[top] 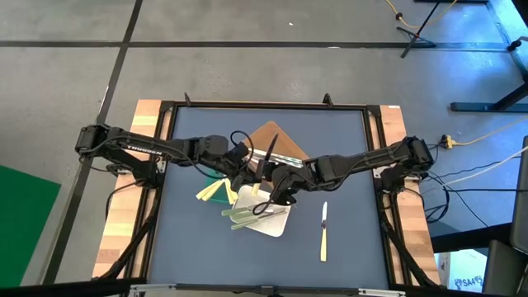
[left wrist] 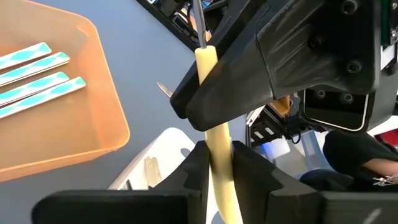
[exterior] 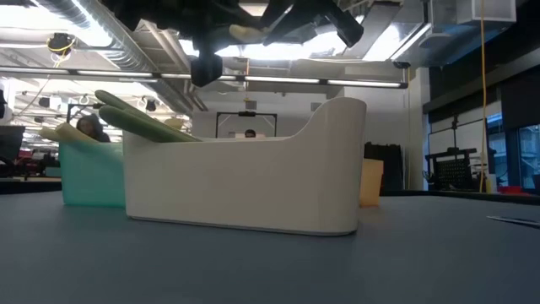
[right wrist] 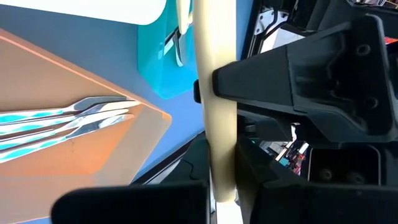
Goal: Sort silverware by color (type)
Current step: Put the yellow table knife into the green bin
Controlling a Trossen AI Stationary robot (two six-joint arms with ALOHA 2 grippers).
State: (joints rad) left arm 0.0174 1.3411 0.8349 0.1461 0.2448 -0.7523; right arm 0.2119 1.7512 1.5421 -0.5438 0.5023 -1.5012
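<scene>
A piece of silverware with a pale yellow handle (left wrist: pixel 214 134) and a thin metal stem (left wrist: pixel 198 18) hangs in the air over the trays, with both grippers shut on it. My left gripper (top: pixel 247 175) comes from the table's left, my right gripper (top: pixel 274 188) from its right, and they meet above the white tray (top: pixel 276 223). Green-handled pieces (top: pixel 246 216) lie in that tray, their handles sticking out over its rim (exterior: pixel 139 122). Yellow-handled pieces (top: pixel 211 191) lie in the teal tray (exterior: pixel 89 173). Silvery-blue ones (left wrist: pixel 37 68) lie in the brown tray (left wrist: pixel 93 134). My left gripper pinches the yellow handle (left wrist: pixel 219 163) between its two fingers, which lie across it, on the side of the right gripper's fingers (left wrist: pixel 249 68) away from the metal stem. The piece is lifted clear of the trays. My right gripper pinches the same handle (right wrist: pixel 219 155) between its two fingers, lying across it, right beside the left gripper's finger (right wrist: pixel 292 74). The handle stands clear of everything below.
A knife with a yellow handle (top: pixel 323 235) lies alone on the blue mat toward the near right, with free mat around it. The brown tray (top: pixel 279 142) sits at the far middle. A black frame (top: pixel 264 106) borders the table.
</scene>
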